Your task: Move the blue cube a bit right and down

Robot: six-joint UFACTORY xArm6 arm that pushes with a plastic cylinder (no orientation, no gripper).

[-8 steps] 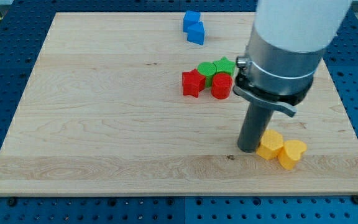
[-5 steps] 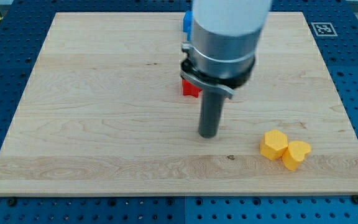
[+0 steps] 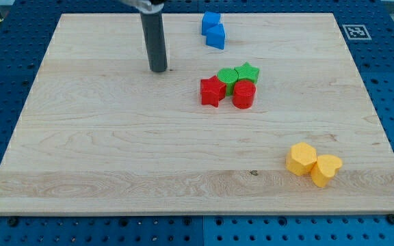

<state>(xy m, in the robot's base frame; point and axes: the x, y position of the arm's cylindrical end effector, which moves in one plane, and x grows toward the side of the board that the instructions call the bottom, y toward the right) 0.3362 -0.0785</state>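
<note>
Two blue blocks touch near the view's top. The upper one looks like the blue cube (image 3: 211, 20); the other blue block (image 3: 216, 36) sits just below and right of it. My tip (image 3: 158, 70) rests on the wooden board (image 3: 101, 150), well to the left of and below the blue pair, apart from every block.
A cluster sits mid-board: a red star (image 3: 211, 91), a red cylinder (image 3: 244, 94), a green cylinder (image 3: 227, 76) and a green star (image 3: 248, 71). A yellow hexagonal block (image 3: 300, 158) and a yellow heart (image 3: 324, 169) lie at the lower right.
My tip has moved from beside the yellow blocks at the lower right, up and left across the board, to the upper left of the cluster. The yellow pair shifted slightly right.
</note>
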